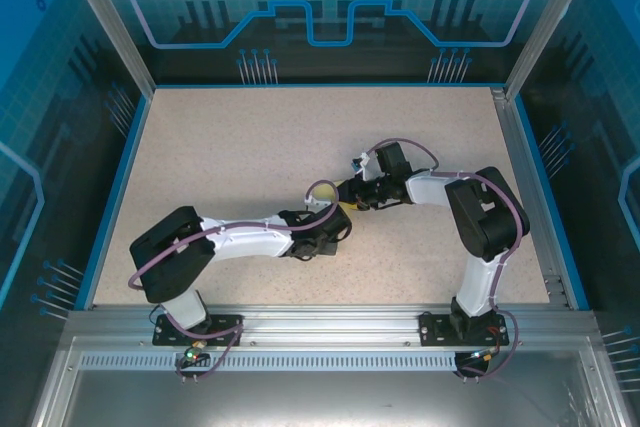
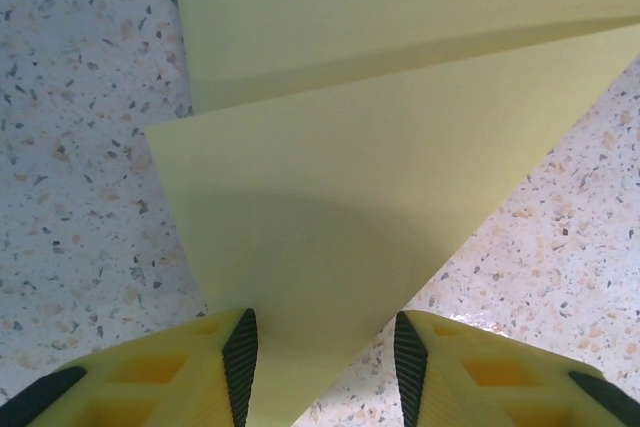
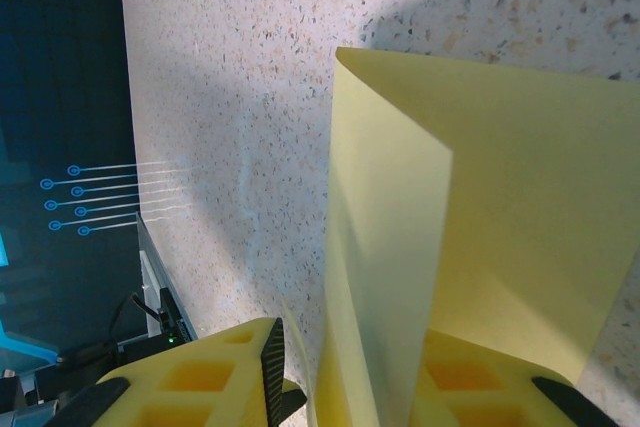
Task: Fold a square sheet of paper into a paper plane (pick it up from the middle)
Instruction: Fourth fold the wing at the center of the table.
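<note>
Now, mid-frame on the table (image 1: 230, 147), the square sheet of paper (image 2: 330, 207) lies half folded. Its point sits between the part-open jaws of the left pincer (image 2: 322, 357), unpinched. At the right pincer (image 3: 350, 372) the paper stands upright and I can't tell the grip. Best to close squarely on that point and keep the edges aligned.

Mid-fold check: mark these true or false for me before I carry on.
1. The yellow paper lies flat and unfolded. False: a folded flap stands up off the table.
2. The left hand and right hand meet near the table's middle. True.
3. The left hand's fingers are pressed together. False: they stand apart, with a corner of the paper between them.
4. The table surface is speckled. True.
</note>
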Tool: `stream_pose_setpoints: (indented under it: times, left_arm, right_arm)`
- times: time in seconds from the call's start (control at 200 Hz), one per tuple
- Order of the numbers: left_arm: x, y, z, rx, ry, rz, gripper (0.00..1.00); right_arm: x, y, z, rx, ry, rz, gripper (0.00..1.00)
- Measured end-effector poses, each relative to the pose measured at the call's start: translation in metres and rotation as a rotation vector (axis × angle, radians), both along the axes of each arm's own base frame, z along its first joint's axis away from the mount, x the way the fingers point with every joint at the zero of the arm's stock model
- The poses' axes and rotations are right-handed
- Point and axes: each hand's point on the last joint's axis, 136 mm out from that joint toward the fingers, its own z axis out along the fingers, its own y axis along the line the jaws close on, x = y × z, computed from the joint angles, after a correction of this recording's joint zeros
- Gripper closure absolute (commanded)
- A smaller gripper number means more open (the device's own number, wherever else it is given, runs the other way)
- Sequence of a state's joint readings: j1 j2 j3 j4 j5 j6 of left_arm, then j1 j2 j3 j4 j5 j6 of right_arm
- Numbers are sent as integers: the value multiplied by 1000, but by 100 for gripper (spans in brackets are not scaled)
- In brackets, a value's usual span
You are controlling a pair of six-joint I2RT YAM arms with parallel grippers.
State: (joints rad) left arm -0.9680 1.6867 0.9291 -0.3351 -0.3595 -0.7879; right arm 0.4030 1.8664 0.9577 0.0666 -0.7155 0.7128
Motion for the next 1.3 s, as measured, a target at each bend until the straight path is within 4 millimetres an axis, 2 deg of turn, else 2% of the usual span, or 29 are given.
stream_pose_setpoints:
  times: [0.41, 0.56, 0.73, 1.3]
  left_arm:
    - [1, -3, -8, 32, 0, -5, 54]
    - [2, -3, -8, 41, -7, -4, 53]
    - [3, -1, -8, 53, -18, -3, 55]
    - [3, 4, -8, 86, -33, -5, 64]
  right_arm:
    - [3, 1, 3, 3, -6, 0, 74]
    - [3, 1, 4, 3, -6, 0, 79]
    - [3, 1, 4, 3, -7, 0, 81]
    - [4, 2, 5, 5, -10, 1, 81]
